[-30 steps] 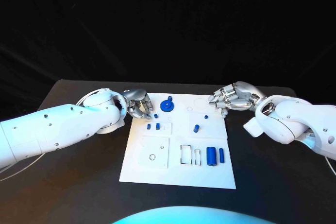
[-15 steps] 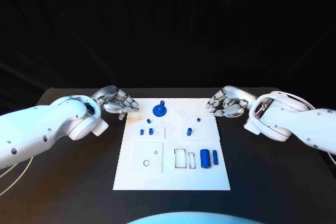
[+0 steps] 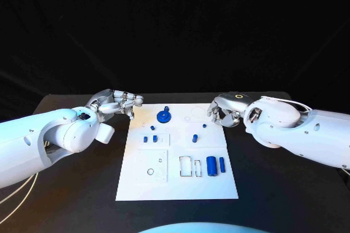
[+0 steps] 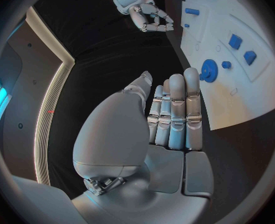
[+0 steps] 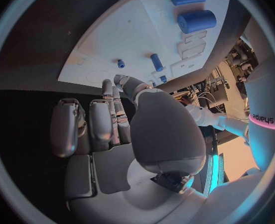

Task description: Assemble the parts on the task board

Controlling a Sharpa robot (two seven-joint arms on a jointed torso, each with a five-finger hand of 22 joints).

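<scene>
left hand has risen and right hand has sunk a little near the far corners of the task board (image 3: 177,185) since a second ago; the parts look unshifted on it, with the head camera itself moved.

left hand (image 3: 115,102) sits off the board's far left corner, fingers straight and together, holding nothing. right hand (image 3: 222,110) sits at the far right edge, fingers loosely curled, nothing in them.

big cylinder (image 3: 211,166) and slim rod (image 3: 221,165) lie side by side near the board's right edge, just beside the empty rectangular slots (image 3: 190,167). gear knob (image 3: 164,117) stands near the far edge.

risks, judged: a round cylinder may roll from a loose grip; reaching for the short pegs (image 3: 149,139) could knock their neighbours; pushing sideways could slide the board on the table (image 3: 73,192).
</scene>
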